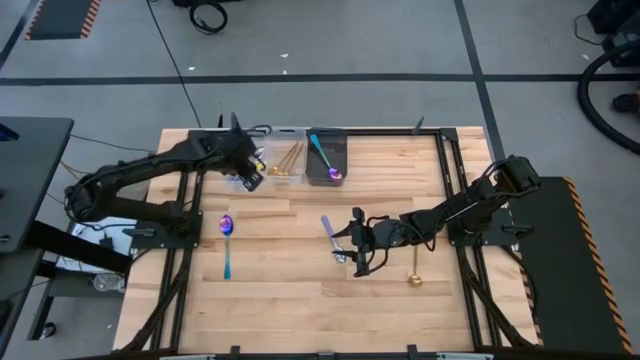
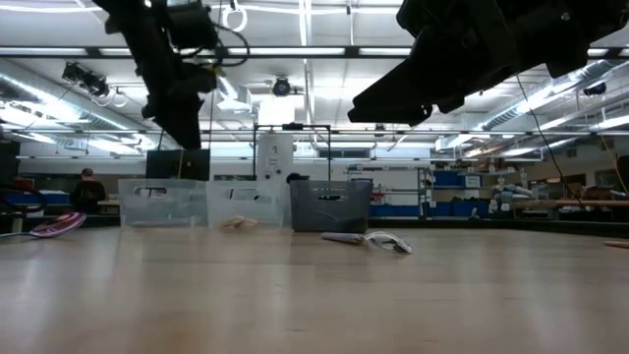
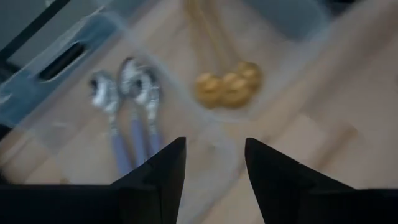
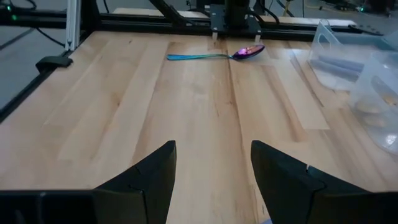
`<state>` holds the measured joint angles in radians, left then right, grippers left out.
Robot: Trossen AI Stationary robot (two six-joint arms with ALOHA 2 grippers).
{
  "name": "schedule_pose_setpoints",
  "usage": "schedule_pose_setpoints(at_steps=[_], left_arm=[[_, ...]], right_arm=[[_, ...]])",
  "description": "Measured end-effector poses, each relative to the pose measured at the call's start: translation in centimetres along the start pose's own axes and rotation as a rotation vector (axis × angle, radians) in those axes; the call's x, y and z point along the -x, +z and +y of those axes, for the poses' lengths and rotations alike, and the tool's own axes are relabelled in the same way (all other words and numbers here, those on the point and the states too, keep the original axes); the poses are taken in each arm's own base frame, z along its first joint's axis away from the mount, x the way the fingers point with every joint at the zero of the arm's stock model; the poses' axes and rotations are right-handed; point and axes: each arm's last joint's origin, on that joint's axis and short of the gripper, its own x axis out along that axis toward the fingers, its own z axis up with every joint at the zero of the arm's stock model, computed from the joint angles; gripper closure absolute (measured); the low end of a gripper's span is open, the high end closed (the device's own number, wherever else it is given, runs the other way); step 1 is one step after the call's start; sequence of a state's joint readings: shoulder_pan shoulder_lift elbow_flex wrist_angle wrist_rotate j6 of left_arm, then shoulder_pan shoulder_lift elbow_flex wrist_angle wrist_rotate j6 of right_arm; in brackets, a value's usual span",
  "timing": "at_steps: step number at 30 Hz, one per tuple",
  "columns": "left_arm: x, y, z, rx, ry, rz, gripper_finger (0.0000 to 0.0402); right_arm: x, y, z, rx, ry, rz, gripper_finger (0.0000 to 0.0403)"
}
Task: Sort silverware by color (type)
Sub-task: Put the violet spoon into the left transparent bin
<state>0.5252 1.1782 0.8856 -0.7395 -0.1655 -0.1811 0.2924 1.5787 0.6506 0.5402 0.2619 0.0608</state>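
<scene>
- The left gripper [image 1: 250, 176] hangs above the clear bins at the far edge of the table, its fingers [image 3: 163, 171] parted and holding nothing; in the low view its tip blends into the dark arm.
- Under it, the left wrist view shows 3 silver spoons with lilac handles [image 3: 132, 109] in one clear bin [image 3: 53, 127]; the lower ends of the handles are hidden behind the fingers.
- 3 gold spoons [image 3: 228, 86] lie in the next clear bin [image 1: 287, 160]; that view is blurred, so the wall between the bins is hard to trace.
- A dark grey bin [image 1: 327, 158] holds 1 iridescent spoon [image 1: 322, 158] with a teal handle.
- The right gripper [image 1: 357, 243] sits low over the middle of the table, fingers [image 4: 149, 174] partly open and empty.
- Just beside it lies a lilac-handled spoon [image 1: 333, 237]; its bowl end is partly covered by the gripper from above.
- A gold spoon [image 1: 412, 270] lies on the right arm's side, its handle partly under the arm.
- Another iridescent spoon [image 1: 227, 243] lies alone on the left side of the table.
- The table [image 1: 290, 300] is pale wooden planks, edged by dark frame rails.
- Beyond it is a grey floor with dark lines and cables; the low view shows a workshop with ceiling strip lights, shelves, and a person [image 2: 88, 189] far off on its left.
</scene>
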Motion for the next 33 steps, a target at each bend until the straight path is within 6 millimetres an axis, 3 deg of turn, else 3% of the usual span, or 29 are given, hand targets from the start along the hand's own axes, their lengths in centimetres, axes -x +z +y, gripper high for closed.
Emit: schedule_pose_setpoints(at_steps=[7, 16, 25, 33], left_arm=[[1.9, -1.4, -4.7, -0.073, -0.070, -0.053, 0.0228], [3.2, -4.7, -9.5, -0.113, -0.153, -0.064, 0.0228], [3.0, -8.9, -12.3, -0.070, -0.219, -0.045, 0.0228], [2.5, -10.7, -13.3, -0.056, -0.255, -0.122, 0.0228]], right_arm=[[0.0, -0.2, 0.0, -0.111, -0.001, 0.017, 0.0186], [0.0, -0.5, 0.0, -0.097, -0.012, 0.049, 0.0210], [0.0, -1.0, -0.3, -0.058, -0.097, 0.104, 0.0223], [-1.3, -0.4, -0.2, -0.078, -0.228, 0.301, 0.0223]])
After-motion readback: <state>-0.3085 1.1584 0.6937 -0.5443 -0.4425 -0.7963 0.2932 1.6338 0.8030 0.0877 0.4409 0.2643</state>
